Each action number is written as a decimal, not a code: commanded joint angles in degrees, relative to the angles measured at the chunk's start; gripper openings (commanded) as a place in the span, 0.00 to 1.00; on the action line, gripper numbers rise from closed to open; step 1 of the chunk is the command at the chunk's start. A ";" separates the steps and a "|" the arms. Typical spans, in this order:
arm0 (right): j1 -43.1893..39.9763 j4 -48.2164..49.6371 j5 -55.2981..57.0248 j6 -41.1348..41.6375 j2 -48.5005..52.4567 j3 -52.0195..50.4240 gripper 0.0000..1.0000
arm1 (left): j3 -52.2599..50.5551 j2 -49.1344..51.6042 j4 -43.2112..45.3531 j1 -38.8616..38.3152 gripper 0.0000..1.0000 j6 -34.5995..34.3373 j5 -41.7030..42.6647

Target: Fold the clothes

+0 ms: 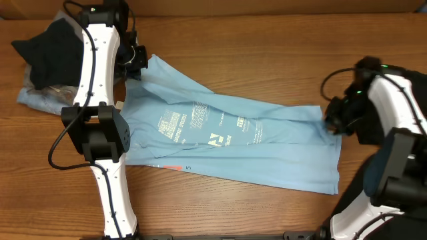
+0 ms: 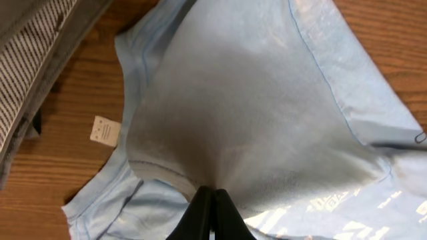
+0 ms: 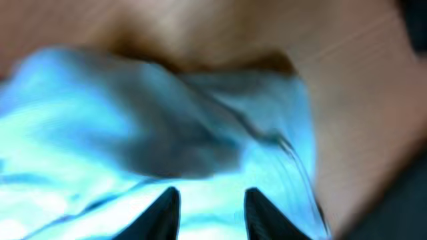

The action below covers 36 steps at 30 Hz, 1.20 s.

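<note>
A light sky-blue T-shirt (image 1: 233,140) with white printed text lies spread across the wooden table, print up. My left gripper (image 1: 137,60) is at its top left corner, shut on a pinch of the blue fabric (image 2: 253,120), which rises in a tent to the fingertips (image 2: 212,195). My right gripper (image 1: 332,120) is at the shirt's right end, open, with blurred blue cloth (image 3: 200,133) lying between and beyond its fingers (image 3: 212,200). A black garment (image 1: 50,50) lies heaped at the far left.
A pale grey-blue cloth (image 1: 40,100) lies under the black heap at the table's left edge. A striped grey fabric (image 2: 33,60) and a small white label (image 2: 103,130) show in the left wrist view. Bare wood (image 1: 267,47) lies behind the shirt.
</note>
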 commanded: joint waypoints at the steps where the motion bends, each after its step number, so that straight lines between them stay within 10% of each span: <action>1: 0.61 -0.13 12.98 8.13 -0.44 -0.68 0.54 | 1.62 0.55 -0.72 0.00 0.04 1.75 -0.61; 11: -1.79 13.18 -15.96 -5.88 -0.13 -0.70 0.58 | 1.62 0.55 -1.25 0.00 0.04 2.32 -0.59; 36: 0.46 16.74 -14.27 -4.24 -3.04 -7.63 0.45 | 1.62 0.55 -2.45 0.00 0.04 3.56 -0.57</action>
